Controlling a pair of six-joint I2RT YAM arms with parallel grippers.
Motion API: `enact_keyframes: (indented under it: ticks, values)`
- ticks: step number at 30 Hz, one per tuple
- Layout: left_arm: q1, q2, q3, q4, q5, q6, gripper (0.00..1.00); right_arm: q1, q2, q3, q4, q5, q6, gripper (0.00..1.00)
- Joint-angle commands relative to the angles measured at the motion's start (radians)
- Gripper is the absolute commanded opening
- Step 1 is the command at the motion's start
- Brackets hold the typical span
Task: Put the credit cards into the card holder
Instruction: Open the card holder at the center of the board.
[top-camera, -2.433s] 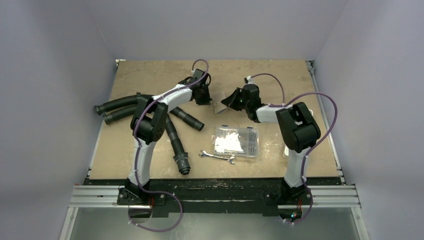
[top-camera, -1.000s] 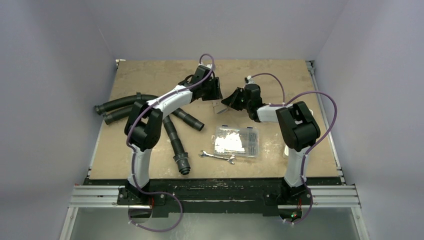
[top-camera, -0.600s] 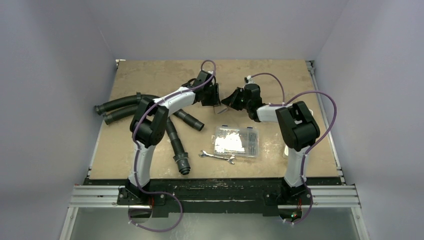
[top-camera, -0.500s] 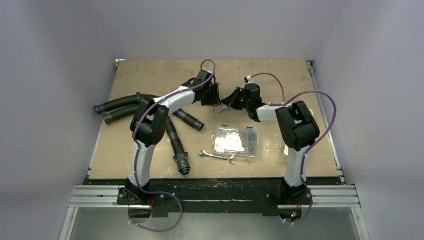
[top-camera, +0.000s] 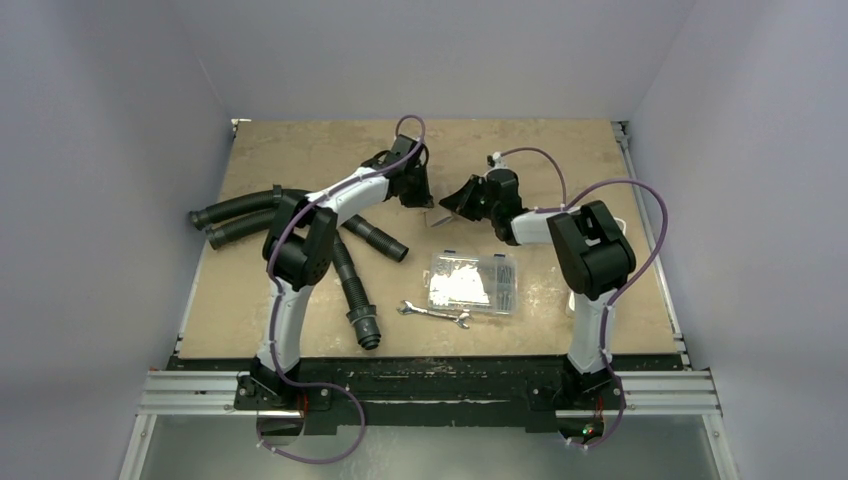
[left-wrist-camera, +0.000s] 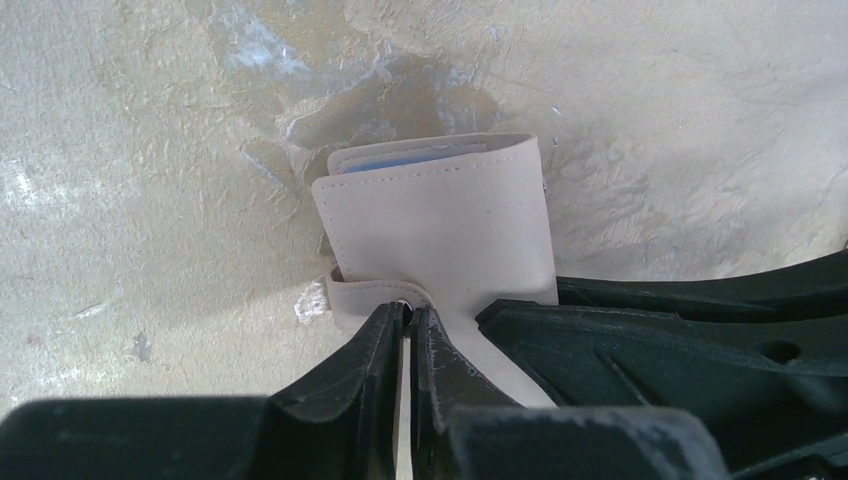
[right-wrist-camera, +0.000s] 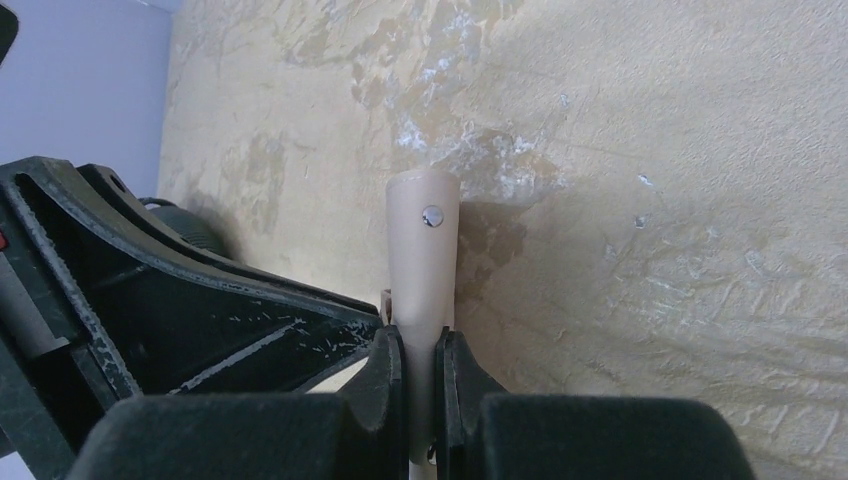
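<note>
The card holder (left-wrist-camera: 440, 220) is a pale tan sleeve held just above the table between both grippers, and it shows small at mid-table (top-camera: 437, 213) in the top view. A light-blue credit card (left-wrist-camera: 400, 160) edge peeks out of its far opening. My left gripper (left-wrist-camera: 408, 312) is shut on the holder's strap, its tips pinched at the snap end. My right gripper (right-wrist-camera: 421, 345) is shut on the holder's tan flap (right-wrist-camera: 423, 250), which carries a metal snap. The right gripper's black fingers (left-wrist-camera: 650, 340) show on the right of the left wrist view.
Black corrugated hoses (top-camera: 240, 210) lie at the left, and one (top-camera: 355, 290) runs toward the near edge. A clear plastic compartment box (top-camera: 472, 283) sits in front of the grippers, with a wrench (top-camera: 435, 314) just nearer the arms.
The left gripper has closed from part open onto the holder's strap, and its wrist has drawn slightly back to the left. The right gripper keeps its hold and has shifted slightly.
</note>
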Motion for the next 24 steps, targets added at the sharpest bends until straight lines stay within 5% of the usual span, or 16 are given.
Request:
enact_keyframes:
  ticks: [1, 16, 20, 24]
  values:
    - [0.059, 0.019, 0.009, -0.065, -0.149, 0.0, 0.02, -0.006, 0.013, -0.04, 0.012, -0.067, 0.02, 0.0]
    - [0.067, -0.059, -0.06, -0.042, -0.126, -0.024, 0.0, -0.042, 0.073, -0.029, 0.05, -0.179, 0.022, 0.0]
    - [0.07, -0.121, -0.113, 0.001, 0.017, 0.033, 0.31, -0.039, 0.038, 0.037, -0.149, -0.087, -0.144, 0.13]
    - [0.06, -0.113, -0.128, 0.033, 0.1, 0.102, 0.46, -0.035, 0.013, 0.121, -0.347, -0.001, -0.267, 0.32]
